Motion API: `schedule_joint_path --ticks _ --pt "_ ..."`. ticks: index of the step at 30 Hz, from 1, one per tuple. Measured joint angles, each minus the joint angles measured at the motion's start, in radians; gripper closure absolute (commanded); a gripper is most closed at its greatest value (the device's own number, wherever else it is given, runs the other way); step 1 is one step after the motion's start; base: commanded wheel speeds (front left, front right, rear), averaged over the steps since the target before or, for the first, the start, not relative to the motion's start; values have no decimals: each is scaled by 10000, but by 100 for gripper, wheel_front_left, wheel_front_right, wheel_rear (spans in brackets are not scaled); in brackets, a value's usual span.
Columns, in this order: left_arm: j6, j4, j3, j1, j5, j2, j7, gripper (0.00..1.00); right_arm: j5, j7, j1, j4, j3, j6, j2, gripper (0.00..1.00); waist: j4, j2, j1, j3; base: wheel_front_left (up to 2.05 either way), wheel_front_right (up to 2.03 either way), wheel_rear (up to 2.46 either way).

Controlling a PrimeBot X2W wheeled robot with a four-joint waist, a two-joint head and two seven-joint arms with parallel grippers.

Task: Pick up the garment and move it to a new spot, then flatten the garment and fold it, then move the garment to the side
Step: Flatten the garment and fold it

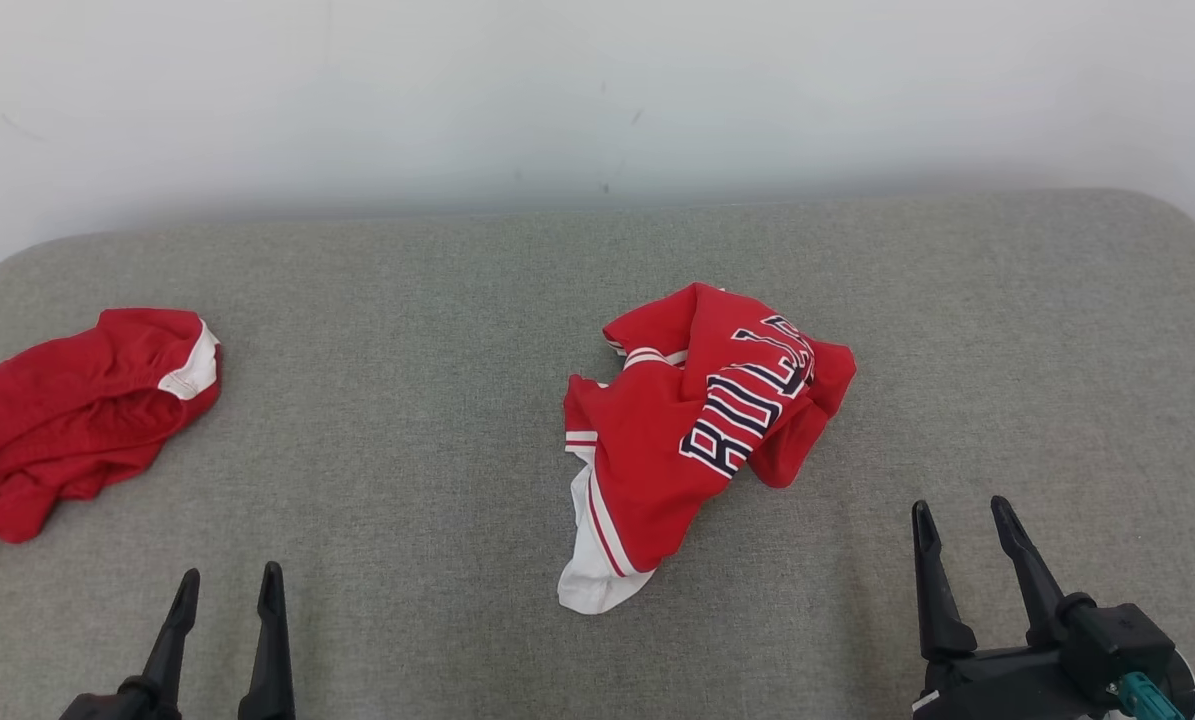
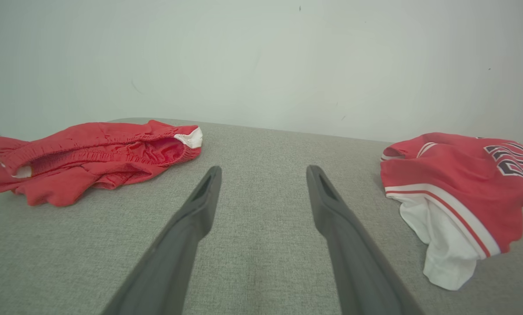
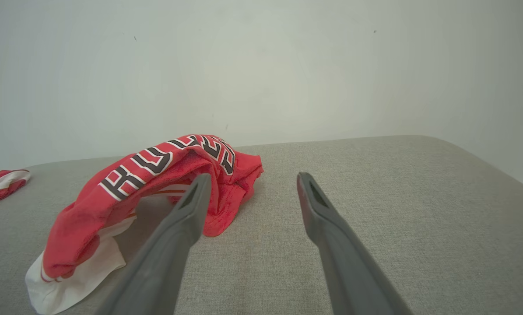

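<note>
A crumpled red garment [image 1: 697, 420] with black-and-white lettering and a white hem lies at the middle of the grey padded table [image 1: 437, 300]. It also appears at the right of the left wrist view [image 2: 458, 183] and at the left of the right wrist view [image 3: 156, 183]. My left gripper [image 1: 229, 585] stands open near the front left edge, empty, well left of the garment; its fingers [image 2: 200, 205] frame bare table. My right gripper [image 1: 962, 512] is open and empty at the front right, a short way right of the garment. One right finger [image 3: 191, 210] overlaps the garment in view.
Another red garment [image 1: 77, 410] with a white trim patch lies bunched at the table's left edge, also in the left wrist view [image 2: 90, 153]. A pale wall [image 1: 597, 90] rises behind the table. Bare grey surface lies to the right of the middle garment.
</note>
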State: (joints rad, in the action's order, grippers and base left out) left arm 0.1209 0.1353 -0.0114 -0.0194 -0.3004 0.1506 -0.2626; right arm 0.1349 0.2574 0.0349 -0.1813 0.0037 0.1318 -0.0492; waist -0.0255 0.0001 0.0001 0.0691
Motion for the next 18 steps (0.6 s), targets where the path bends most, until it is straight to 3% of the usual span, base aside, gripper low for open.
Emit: schedule_joint_path --ticks 12,18 --pt "33 104 -31 68 86 -92 0 0 -2 29 1 -19 38 0 0 0 -1 0 0 -30 0 0 0" --pt "38 245 454 617 105 -159 0 0 0 31 75 -40 157 0 0 0 -98 0 0 56 0 0 0"
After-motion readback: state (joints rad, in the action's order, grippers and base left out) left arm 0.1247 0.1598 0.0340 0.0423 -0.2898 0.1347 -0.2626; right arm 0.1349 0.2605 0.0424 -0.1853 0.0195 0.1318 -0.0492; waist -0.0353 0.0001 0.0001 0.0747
